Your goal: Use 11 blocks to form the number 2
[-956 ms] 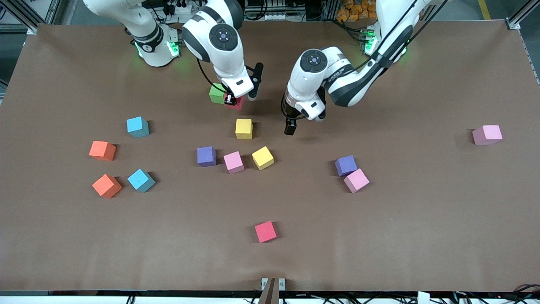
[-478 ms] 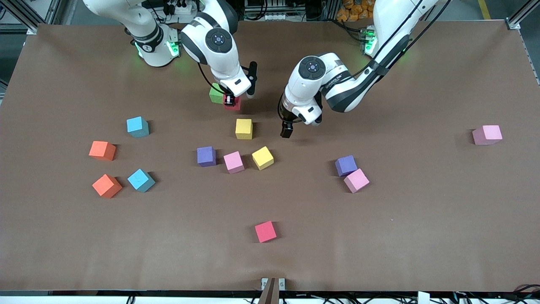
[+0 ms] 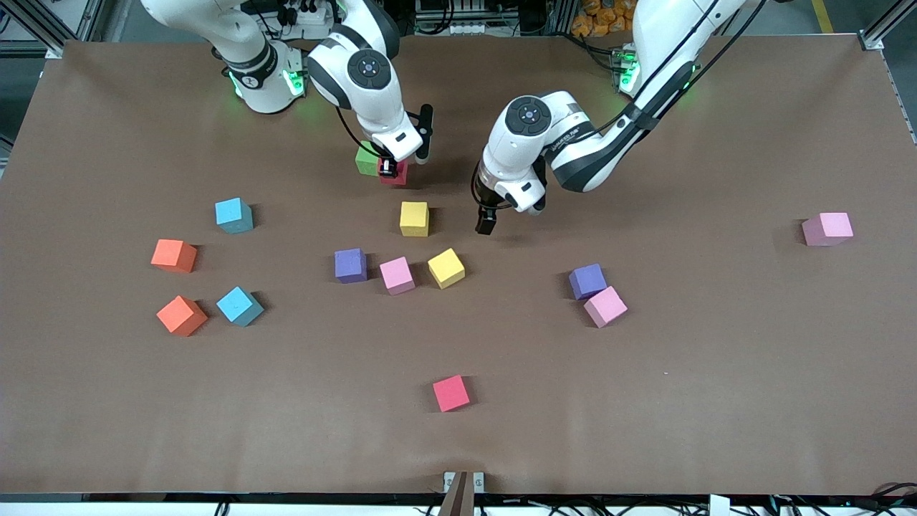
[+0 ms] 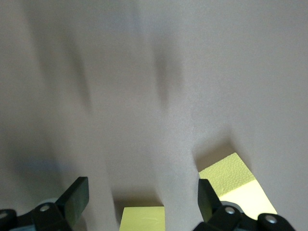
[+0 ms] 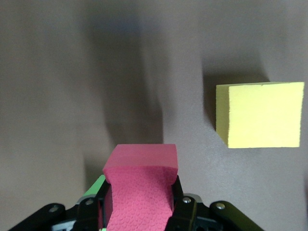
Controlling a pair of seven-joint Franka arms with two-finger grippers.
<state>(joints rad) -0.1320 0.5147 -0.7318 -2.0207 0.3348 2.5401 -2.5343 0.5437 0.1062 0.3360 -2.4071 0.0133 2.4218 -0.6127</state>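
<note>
1. In my right gripper [image 3: 389,169] I hold a red block [image 5: 142,185]. My fingers are closed on its two sides, and its matte, grainy top face shows between them in the right wrist view.
2. This red block is right beside the green block [image 3: 367,162], which sits on the table toward the right arm's end from my gripper. I cannot tell if the two touch, or if the red one already rests on the table.
3. A yellow block [image 3: 414,218] lies nearer to the front camera than my right gripper, apart from it, with bare brown table [image 3: 501,430] between.
4. My left gripper [image 3: 485,222] has its fingers wide open and holds nothing. It hangs well above bare table just beside that yellow block, toward the left arm's end.
5. In the left wrist view, a yellow block [image 4: 142,219] shows between my open fingers, and the second yellow block [image 4: 238,185] shows past one finger.
6. Near the camera from my left gripper lie the second yellow block [image 3: 446,268], a pink block [image 3: 397,275] and a purple block [image 3: 350,265] in a loose row.
7. Another purple block [image 3: 587,281] and pink block [image 3: 605,306] touch each other, toward the left arm's end.
8. Two light blue blocks [image 3: 233,215] [image 3: 240,306] and two orange cubes [image 3: 173,255] [image 3: 182,315] lie toward the right arm's end, well apart from my grippers.
9. One pink block [image 3: 827,228] sits alone near the table edge at the left arm's end, and another red cube [image 3: 451,393] lies alone near the front edge. There is wide open table around both.
</note>
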